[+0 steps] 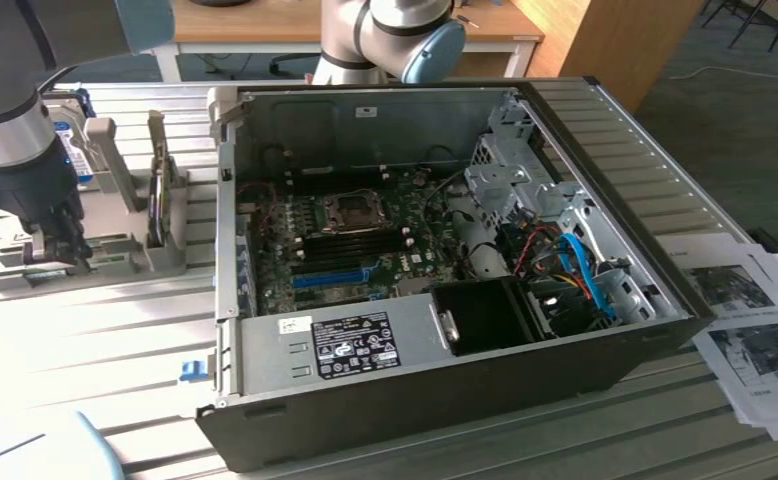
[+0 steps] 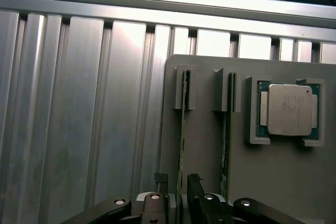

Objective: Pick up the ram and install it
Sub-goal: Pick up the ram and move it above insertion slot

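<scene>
Gripper (image 2: 178, 184): down over the grey holder, jaws apart, one finger (image 2: 161, 179) on each side of the ram's upper edge. Whether they touch it I cannot tell.
Gripper, exterior view (image 1: 50, 252): low over the holder, at the table edge on the exterior view's left.
Ram (image 2: 182, 129): thin green stick standing on its long edge in a slot of the holder, far end seated in a small grey end bracket. It runs between the jaws and has not been lifted.
Ram slot: the one nearest the holder's edge that borders the bare table slats.
Second stick (image 2: 226, 129): same sort, on edge in the next slot, parallel to the ram and apart from it.
Processor chip (image 2: 287, 109): silver-lidded, flat in a square pocket near a corner of the holder, beyond the second stick.
Holder (image 2: 203, 140): grey plate lying on the table.
Table (image 2: 79, 108): ribbed aluminium slats.
Arm (image 1: 2, 120): reaches down to the holder.
Hard drive (image 1: 72, 150): silver with a blue label, upright in a stand just behind the gripper.
Computer case (image 1: 429, 400): black, side open, mid-table, well apart from the holder.
Motherboard (image 1: 362, 235): inside the case, black memory slots beside the processor socket, a bright blue slot (image 1: 329, 278) nearer the front.
Papers (image 1: 756, 330): printed sheets at the table edge on the exterior view's right.
</scene>
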### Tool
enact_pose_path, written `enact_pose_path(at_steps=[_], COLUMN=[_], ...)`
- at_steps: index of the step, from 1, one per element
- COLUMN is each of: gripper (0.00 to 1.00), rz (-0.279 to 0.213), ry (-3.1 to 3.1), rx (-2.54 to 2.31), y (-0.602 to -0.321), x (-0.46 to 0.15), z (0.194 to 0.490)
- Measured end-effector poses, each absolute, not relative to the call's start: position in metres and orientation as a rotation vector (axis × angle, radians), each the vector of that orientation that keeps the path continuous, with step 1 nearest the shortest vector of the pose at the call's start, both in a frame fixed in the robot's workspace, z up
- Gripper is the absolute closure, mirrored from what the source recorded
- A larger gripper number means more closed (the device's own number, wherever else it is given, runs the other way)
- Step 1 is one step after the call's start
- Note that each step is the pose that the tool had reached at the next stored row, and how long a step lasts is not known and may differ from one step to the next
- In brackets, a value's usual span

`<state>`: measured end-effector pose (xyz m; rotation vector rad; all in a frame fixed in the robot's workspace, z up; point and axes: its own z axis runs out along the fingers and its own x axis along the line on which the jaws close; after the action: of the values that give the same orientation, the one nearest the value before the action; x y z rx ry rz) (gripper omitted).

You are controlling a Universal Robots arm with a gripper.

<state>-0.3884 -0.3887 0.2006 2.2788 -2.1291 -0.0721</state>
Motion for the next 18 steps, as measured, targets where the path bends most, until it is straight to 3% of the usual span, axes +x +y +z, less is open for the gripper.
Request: enact_pose_path(at_steps=[8, 10, 18], gripper=[0.73, 0.86, 0.89], rz=[-0.072, -0.072, -0.072], ry=[-2.129, -2.129, -2.129], rx=[2.279, 2.279, 2.279], y=[-0.3887, -0.3887, -0.3887], x=[-0.3884, -0.3884, -0.3884], z=[0.2007, 0.2006, 0.2006])
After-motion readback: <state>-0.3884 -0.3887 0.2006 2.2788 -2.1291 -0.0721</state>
